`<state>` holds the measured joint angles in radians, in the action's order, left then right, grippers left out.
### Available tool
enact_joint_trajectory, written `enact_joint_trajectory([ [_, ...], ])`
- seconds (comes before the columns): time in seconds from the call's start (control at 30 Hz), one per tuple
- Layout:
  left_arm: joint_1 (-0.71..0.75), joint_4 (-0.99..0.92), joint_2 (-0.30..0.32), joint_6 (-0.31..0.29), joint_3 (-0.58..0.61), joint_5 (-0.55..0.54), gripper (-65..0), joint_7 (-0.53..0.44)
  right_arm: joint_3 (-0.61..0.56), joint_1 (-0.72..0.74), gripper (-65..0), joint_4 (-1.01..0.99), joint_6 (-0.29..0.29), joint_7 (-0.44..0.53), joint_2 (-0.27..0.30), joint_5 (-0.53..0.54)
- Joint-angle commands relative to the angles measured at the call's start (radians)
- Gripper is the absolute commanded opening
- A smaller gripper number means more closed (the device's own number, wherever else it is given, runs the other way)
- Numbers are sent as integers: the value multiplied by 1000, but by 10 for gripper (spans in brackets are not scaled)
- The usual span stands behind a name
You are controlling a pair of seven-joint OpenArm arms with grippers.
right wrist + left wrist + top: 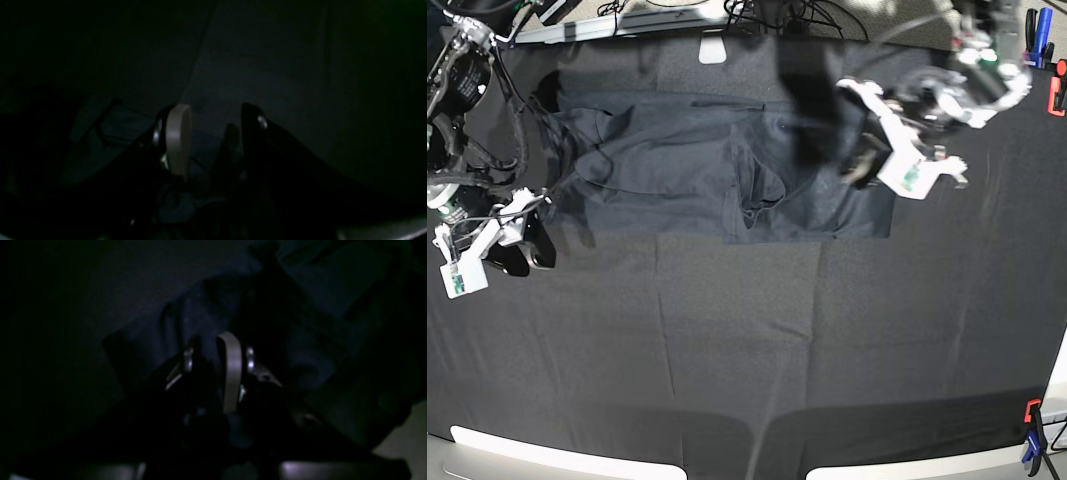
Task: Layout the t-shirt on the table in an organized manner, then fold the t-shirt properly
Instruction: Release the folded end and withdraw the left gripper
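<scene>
Dark navy cotton, wrinkled and faintly bluish, lies spread across the far half of the table (pixel 747 350): this is the t-shirt (pixel 677 160), stretched sideways with a rumpled ridge of folds near its middle and one square-cut edge toward the base view's right. Both wrist views are so dim that little beyond the fingers shows; cloth and table run together in the shadow.

The left gripper (pixel 867 165) is blurred in the base view, hanging over the t-shirt's right-hand end. In its own wrist view, the left gripper (pixel 213 350) shows a pale strip on one finger and a dark finger beside it, set narrowly apart, with bunched navy folds just past the tips; whether any cloth lies between them cannot be told.

The right gripper (pixel 527 250) sits off the t-shirt's left-hand edge, high over the bare matte black fabric. From the wrist, the right gripper (pixel 213 113) stands clearly parted, with nothing visible between the pale pad and the black finger.

Orange and blue clamps (pixel 1047 45) grip the table's corner beyond the t-shirt; another clamp (pixel 1033 425) holds the near corner.
</scene>
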<state>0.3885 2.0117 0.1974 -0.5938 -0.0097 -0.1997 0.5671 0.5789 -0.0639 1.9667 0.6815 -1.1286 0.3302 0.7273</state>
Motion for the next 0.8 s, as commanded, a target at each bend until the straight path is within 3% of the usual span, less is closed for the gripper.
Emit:
enact_joint_trajectory([
  [0.0,-21,5,2,27,27,8,-551,-34,5,13,-413,19,17,10,16,29],
  [0.07,-45,-28,2,61,90,26,-550,-33,5,13,-413,19,17,10,16,33],
  [0.23,-118,-133,-20,71,241,28,-550,-23,5,13,-413,19,17,10,16,32],
  [0.57,-231,-381,-216,71,352,121,-550,-18,5,13,-413,19,17,10,16,24],
  [0.63,-246,-377,-219,71,352,113,-550,-18,5,13,-413,19,17,10,16,-3],
  [0.77,-234,-238,-194,71,349,-9,-550,-13,5,11,-413,19,17,10,16,-20],
])
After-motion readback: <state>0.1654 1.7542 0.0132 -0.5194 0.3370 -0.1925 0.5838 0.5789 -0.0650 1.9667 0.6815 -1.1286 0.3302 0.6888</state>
